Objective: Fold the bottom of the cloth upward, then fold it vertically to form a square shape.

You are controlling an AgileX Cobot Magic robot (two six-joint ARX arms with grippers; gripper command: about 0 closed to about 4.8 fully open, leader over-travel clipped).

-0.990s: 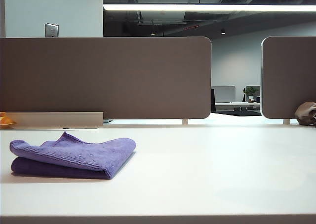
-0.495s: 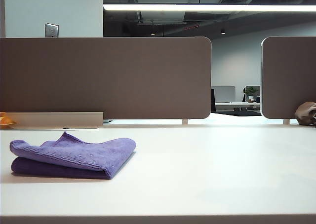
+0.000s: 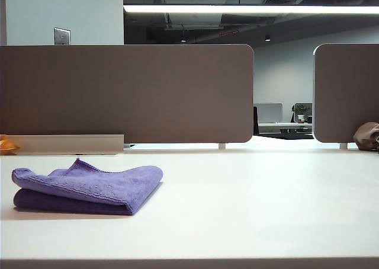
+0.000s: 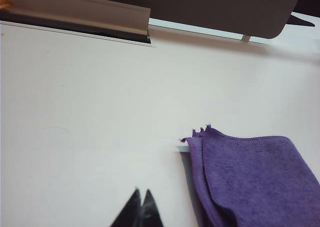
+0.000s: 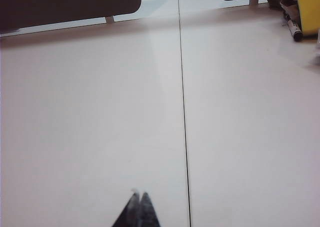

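The purple cloth (image 3: 89, 190) lies folded into a thick, roughly square stack on the white table (image 3: 249, 204), at the left of the exterior view. Its stitched hem and a frayed corner show in the left wrist view, where the cloth (image 4: 250, 177) lies flat. My left gripper (image 4: 142, 192) hangs above bare table beside the cloth, apart from it, shut with nothing between its tips. My right gripper (image 5: 138, 193) is shut and empty too, over bare table close to a thin dark seam (image 5: 183, 112). Neither arm shows in the exterior view.
Grey partition panels (image 3: 127, 94) stand along the table's far edge, with a pale rail (image 3: 68, 143) at the back left. An orange item (image 3: 7, 144) sits at the far left, a brown object (image 3: 367, 136) at the far right. Yellow and black items (image 5: 300, 9) lie near the right arm's far corner.
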